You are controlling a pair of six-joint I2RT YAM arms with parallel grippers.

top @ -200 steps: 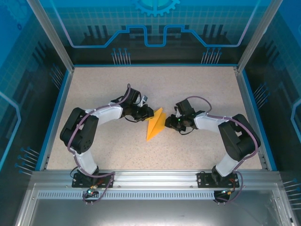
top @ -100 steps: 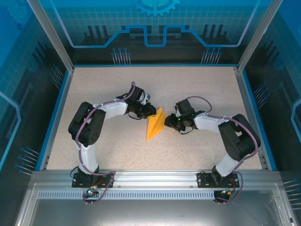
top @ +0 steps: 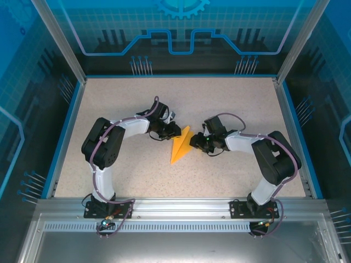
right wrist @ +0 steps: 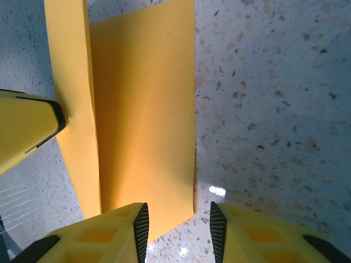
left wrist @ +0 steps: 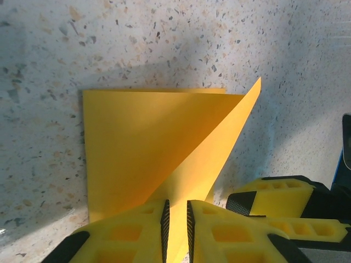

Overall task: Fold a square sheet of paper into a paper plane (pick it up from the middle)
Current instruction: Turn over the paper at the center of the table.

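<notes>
The square sheet of paper is folded into an orange-yellow paper plane [top: 180, 149], a pointed dart lying mid-table with its tip toward the near edge. One flap [left wrist: 219, 148] stands up off the table. My left gripper [top: 177, 131] comes in from the left, and its narrow jaws [left wrist: 175, 211] are slightly open at the base of that flap. My right gripper [top: 193, 143] reaches in from the right and is open [right wrist: 178, 216], straddling a corner of the flat part [right wrist: 142, 109]. A left fingertip [right wrist: 33, 129] rests against the flap. A right finger [left wrist: 274, 194] sits close beside the left jaws.
The speckled table [top: 120, 104] has a blue rim [top: 66, 131] and dark, blue-patterned walls on three sides. A metal rail [top: 181, 211] carries both arm bases at the near edge. Both grippers meet within a few centimetres over the paper.
The left arm's elbow has swung to the right while its gripper stayed on the flap. The right jaws have widened slightly. The paper has barely moved.
</notes>
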